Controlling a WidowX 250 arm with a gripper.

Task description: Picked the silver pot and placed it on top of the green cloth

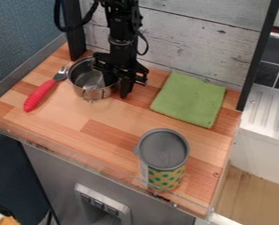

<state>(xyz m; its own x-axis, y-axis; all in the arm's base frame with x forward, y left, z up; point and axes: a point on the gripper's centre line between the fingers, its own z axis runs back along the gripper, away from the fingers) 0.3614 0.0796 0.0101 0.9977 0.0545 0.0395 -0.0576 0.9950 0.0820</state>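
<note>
Picking seems in hand: the pincer is at the silver pot's right rim, whether gripping I cannot tell. Next: secure hold, lift, carry right to the green cloth.

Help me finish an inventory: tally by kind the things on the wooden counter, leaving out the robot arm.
Silver pot: 1
Green cloth: 1
Red-handled utensil: 1
Dotted canister with grey lid: 1
Total: 4
</note>
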